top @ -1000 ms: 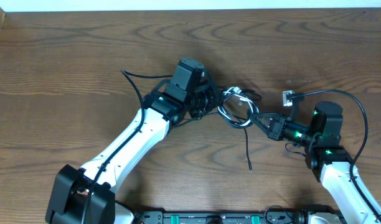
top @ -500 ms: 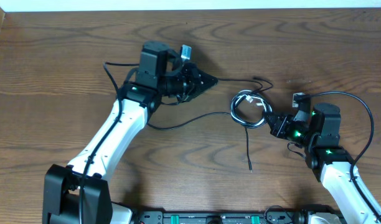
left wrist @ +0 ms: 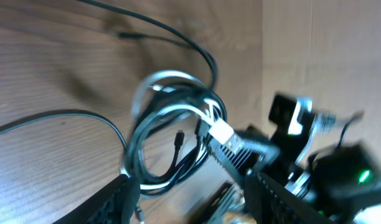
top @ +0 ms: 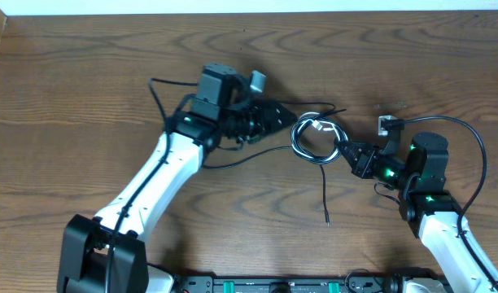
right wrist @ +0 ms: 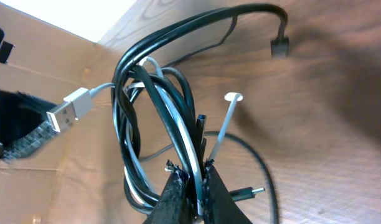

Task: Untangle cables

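From above, my left claw (top: 277, 116) lies over the wooden table (top: 86, 73) a little left of centre, its tip pointing right. The cables (top: 312, 138) sit bunched in a small coil near the middle, just beside that tip. My right claw (top: 347, 152) reaches in from the right and meets the coil's right edge. One black strand drops from the coil toward the front of the table and ends loose; another runs off to the left, under my left arm. From up here I cannot tell how far my left fingers stand apart.

My left wrist camera settles that, though the picture is blurred. The left claw (left wrist: 190, 183) is spread wide, one finger low at each side, gripping nothing. The coil of cables (left wrist: 172, 118) lies just ahead of it. A white plug (left wrist: 221, 132) shows at the coil's right side, where my other arm comes in.

On my right wrist camera, the right claw (right wrist: 189, 183) is pinched narrow on a bundle of black and white strands — the loops of the cables (right wrist: 131, 118) rise straight out of the grip. The white plug (right wrist: 69, 107) sticks out to the left, and a black plug (right wrist: 279, 45) sits at the upper right.
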You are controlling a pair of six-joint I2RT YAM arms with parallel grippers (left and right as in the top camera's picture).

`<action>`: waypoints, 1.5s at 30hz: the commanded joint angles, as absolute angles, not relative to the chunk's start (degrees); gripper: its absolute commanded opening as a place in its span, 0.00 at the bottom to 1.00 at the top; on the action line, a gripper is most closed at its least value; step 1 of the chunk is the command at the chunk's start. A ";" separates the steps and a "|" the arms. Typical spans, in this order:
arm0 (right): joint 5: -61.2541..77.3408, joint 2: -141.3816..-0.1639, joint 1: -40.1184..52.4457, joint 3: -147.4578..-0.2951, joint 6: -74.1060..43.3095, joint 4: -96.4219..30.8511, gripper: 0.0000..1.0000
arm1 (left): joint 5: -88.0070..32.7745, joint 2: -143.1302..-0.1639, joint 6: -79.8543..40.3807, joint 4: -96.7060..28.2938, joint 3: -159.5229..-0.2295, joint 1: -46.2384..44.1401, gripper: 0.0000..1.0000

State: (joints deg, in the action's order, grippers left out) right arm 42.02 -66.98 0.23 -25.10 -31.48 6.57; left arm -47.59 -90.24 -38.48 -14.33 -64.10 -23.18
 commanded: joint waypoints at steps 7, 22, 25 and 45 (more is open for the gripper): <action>57.69 -66.76 0.54 -25.06 -43.72 11.77 0.01 | -30.74 -90.02 -25.71 -19.86 -64.18 -29.78 0.60; 58.98 -66.76 0.54 -25.06 -44.29 13.10 0.01 | -13.63 -90.02 -33.63 -27.79 -64.18 -30.00 0.54; 59.31 -66.76 0.54 -25.06 -44.31 13.58 0.01 | -16.75 -90.02 -35.27 -27.79 -64.18 -30.00 0.54; 64.01 -66.76 0.54 -25.06 -47.81 16.99 0.01 | -30.41 -90.04 -35.22 -22.90 -63.99 -32.64 0.48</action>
